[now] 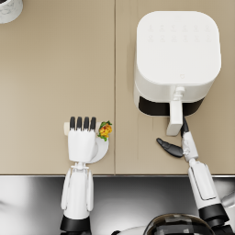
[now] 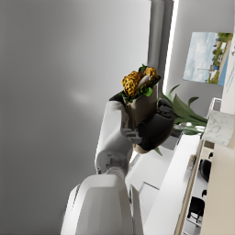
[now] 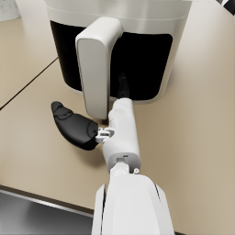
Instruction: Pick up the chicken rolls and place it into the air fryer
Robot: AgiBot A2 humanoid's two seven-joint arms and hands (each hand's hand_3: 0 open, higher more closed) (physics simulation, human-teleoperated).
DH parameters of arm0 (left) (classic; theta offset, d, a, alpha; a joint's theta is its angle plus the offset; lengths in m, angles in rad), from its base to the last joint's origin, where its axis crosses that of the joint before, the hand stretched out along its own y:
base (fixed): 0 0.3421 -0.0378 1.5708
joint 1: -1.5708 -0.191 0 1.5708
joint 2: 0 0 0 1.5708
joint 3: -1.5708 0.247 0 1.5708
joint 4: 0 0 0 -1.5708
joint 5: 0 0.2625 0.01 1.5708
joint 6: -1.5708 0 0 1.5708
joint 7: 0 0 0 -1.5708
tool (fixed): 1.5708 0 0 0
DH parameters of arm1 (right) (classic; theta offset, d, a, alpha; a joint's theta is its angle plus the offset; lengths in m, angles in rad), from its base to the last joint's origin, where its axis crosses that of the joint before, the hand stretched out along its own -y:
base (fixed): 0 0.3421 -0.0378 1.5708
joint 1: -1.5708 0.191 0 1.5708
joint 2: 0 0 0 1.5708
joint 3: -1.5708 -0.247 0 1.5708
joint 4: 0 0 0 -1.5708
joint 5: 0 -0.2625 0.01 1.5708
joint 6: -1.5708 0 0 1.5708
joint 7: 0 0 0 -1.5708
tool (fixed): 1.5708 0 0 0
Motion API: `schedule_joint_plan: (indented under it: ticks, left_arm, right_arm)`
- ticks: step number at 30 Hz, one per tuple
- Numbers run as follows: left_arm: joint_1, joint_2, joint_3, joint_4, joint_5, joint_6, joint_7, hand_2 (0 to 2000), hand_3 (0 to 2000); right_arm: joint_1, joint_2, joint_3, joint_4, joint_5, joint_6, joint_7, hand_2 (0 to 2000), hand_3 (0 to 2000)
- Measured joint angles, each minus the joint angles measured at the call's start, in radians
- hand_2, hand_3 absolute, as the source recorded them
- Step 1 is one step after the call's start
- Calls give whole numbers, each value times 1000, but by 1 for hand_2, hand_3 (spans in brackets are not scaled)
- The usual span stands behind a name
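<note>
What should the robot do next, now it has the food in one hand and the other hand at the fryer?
Probably pull the air fryer's handle outward with the right hand, whose fingers sit beside it. The drawer looks shut, so the chicken roll held in the left hand has no way in yet.

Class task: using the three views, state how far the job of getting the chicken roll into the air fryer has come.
Done: the left hand holds the chicken roll, lifted. In hand: the right hand is at the handle of the air fryer. Left: the basket looks barely pulled out, and the roll is not yet inside.
</note>
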Motion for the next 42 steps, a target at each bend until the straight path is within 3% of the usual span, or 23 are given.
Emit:
schedule_joint_plan:
  ticks: [2, 3, 4, 8, 9, 12, 16, 21, 25, 28, 33, 36, 37, 39, 40, 42]
  left_arm:
    - [5, 3, 2, -13, 0, 1, 1, 2000, 2000]
    - [6, 4, 4, -17, 0, 1, 1, 2000, 2000]
    - [6, 5, 6, -18, 0, 1, 2, 2000, 2000]
    - [-8, 7, 11, -22, 0, 1, 2, 2000, 2000]
    - [-11, 8, 11, -22, 0, 1, 2, 2000, 2000]
    - [-24, 8, 16, -29, 0, 2, 2, 2000, 2000]
    - [-33, 11, 34, -57, 0, 1, 1, 2000, 2000]
    - [-5, 27, 73, -88, 0, 1, 1, 2000, 2000]
    - [23, 48, 111, -109, -1, 0, 1, 2000, 2000]
    - [67, 87, 140, -123, -1, 0, 1, 2000, 2000]
    - [178, 198, 179, -83, -1, 1, 1, 2000, 2000]
    - [215, 237, 196, -61, -1, 1, 1, 2000, 2000]
    - [288, 169, 312, -33, -2, -3, 2, 2000, 2000]
    - [330, 197, 337, 27, -1, -8, 0, 2000, 2000]
    - [387, 163, 415, 57, -2, -7, 0, 2000, 2000]
    - [419, 187, 440, 111, -1, -8, 0, 2000, 2000]
  right_arm:
    - [1, -7, 8, 11, 0, -13, -25, 0, 0]
    - [-1, -10, 10, 19, 0, -26, -37, 1361, 327]
    - [4, -14, 9, 28, 0, -28, -46, 2000, 653]
    - [40, -27, 0, 41, 1, -66, -62, 2000, 1960]
    - [48, -31, 4, 40, 1, -72, -64, 2000, 2000]
    - [51, -18, 14, 50, 2, -31, -67, 2000, 2000]
    - [-12, 53, 86, 168, 5, -99, -72, 2000, 2000]
    - [-118, 226, 199, 378, 6, -115, -75, 2000, 2000]
    - [-132, 386, 310, 487, 7, -148, -75, 2000, 2000]
    - [-139, 469, 348, 544, 6, -110, -67, 2000, 2000]
    - [-204, 479, 309, 609, 6, -79, -72, 2000, 2000]
    - [-240, 460, 253, 634, 5, 2, -71, 2000, 2000]
    - [-250, 441, 225, 637, 5, 54, -69, 2000, 2000]
    - [-274, 394, 170, 627, 5, 125, -66, 2000, 2000]
    - [-286, 365, 144, 622, 5, 144, -65, 2000, 2000]
    - [-308, 327, 104, 623, 6, 183, -65, 2000, 2000]
